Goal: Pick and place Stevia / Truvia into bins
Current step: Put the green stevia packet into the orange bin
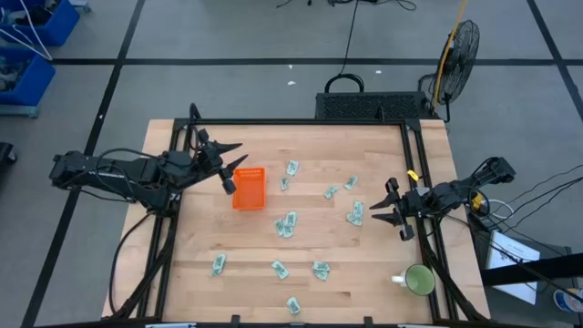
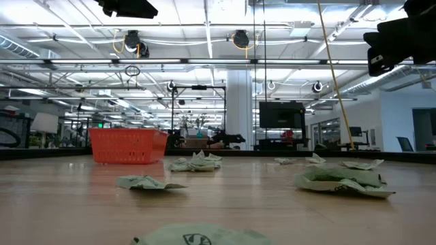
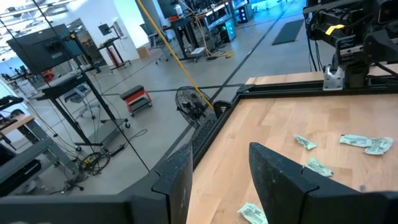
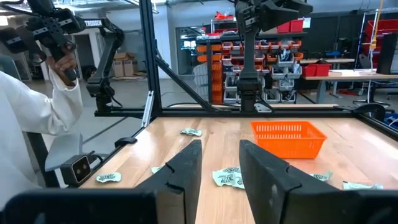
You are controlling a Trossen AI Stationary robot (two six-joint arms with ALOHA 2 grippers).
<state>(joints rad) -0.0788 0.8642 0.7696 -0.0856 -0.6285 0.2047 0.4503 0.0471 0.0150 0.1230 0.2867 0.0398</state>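
Observation:
The orange bin (image 1: 248, 188) stands on the wooden table's left half and also shows in the right wrist view (image 4: 288, 137) and the low view (image 2: 128, 145). Several pale green sachets lie flat and scattered over the table, among them one pile (image 1: 287, 223) at the middle, one (image 1: 355, 214) at the right and one (image 1: 219, 264) at the near middle. My left gripper (image 1: 231, 167) hovers open beside the bin's far left corner, raised off the table, with nothing between its fingers (image 3: 180, 180). My right gripper (image 1: 387, 204) stands open at the table's right edge, just right of the sachet there, holding nothing (image 4: 221, 165).
A green mug (image 1: 419, 280) stands at the near right corner. A black frame (image 1: 301, 122) runs along the table's far edge and both sides. A person in a white sleeve (image 4: 31, 124) stands beyond the table's near side. Bare wood lies between the sachets.

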